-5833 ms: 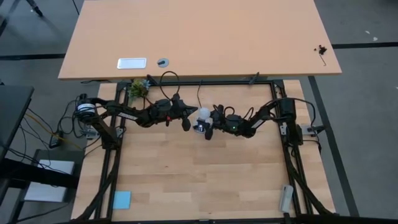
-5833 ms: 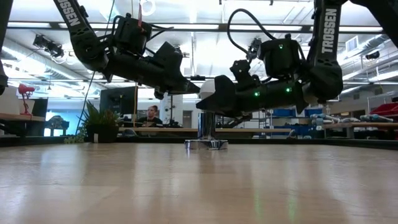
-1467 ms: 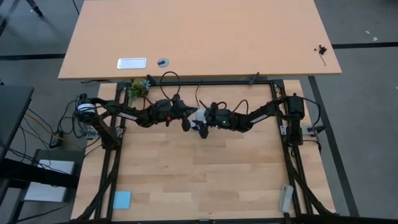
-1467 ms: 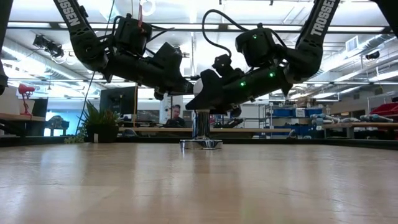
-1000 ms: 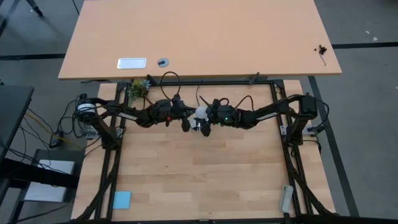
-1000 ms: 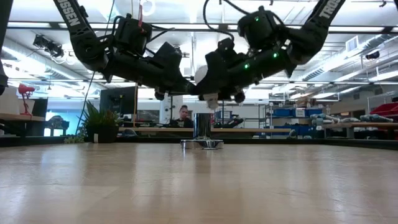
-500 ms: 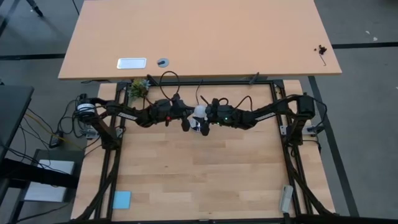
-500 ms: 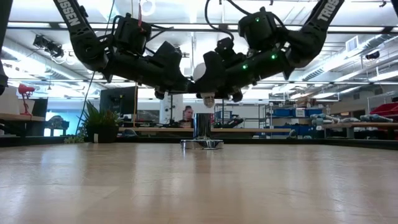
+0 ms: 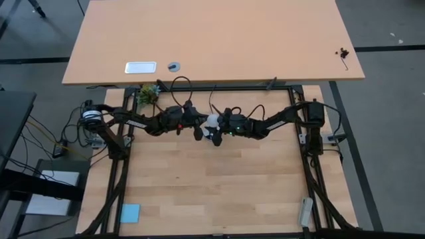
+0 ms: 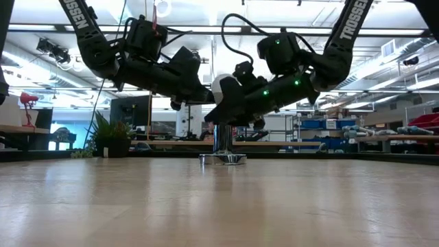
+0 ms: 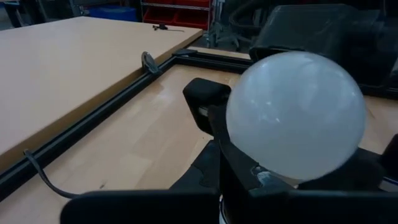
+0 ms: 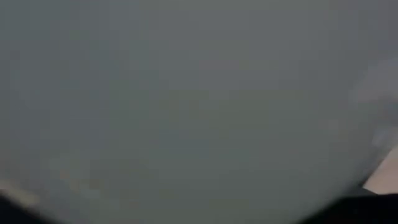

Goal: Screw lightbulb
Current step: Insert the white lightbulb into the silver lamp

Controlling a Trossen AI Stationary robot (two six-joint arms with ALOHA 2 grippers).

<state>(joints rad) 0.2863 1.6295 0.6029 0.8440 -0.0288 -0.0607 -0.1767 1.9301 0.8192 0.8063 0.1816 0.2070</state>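
Observation:
The white frosted lightbulb [image 9: 212, 120] [image 11: 295, 115] hangs over the far middle of the table, and my right gripper [image 9: 218, 130] is shut on it. Its globe fills the right wrist view [image 12: 186, 106]. Under it the silver socket [image 10: 221, 143] stands upright on its round foot [image 10: 221, 159]. The gripper hides the bulb's screw end, so I cannot tell whether it sits in the socket. My left gripper [image 9: 198, 131] [image 10: 206, 97] is shut, just left of the bulb and above the socket, with nothing seen in it. My right gripper pinches the bulb's round globe [image 11: 239, 118] between its two fingers. The fingers [image 11: 208, 99] come from the table's right, slanting a little downward. The bulb sits upright, globe up, right above the socket's top [image 10: 221, 127].
A black frame rail [image 9: 212, 87] and a larger table [image 9: 212, 40] lie just beyond the arms. A black cord [image 11: 37, 168] trails on the wood by the rail. A blue pad [image 9: 130, 212] lies near left and a grey object [image 9: 305, 211] near right. The wide near half of the table [image 9: 212, 192] is bare wood.
My right gripper has gone down toward the socket with the lightbulb. The gap that showed between the bulb's screw end and the socket's top is gone, and the gripper now hides that spot. The socket has stayed in place.

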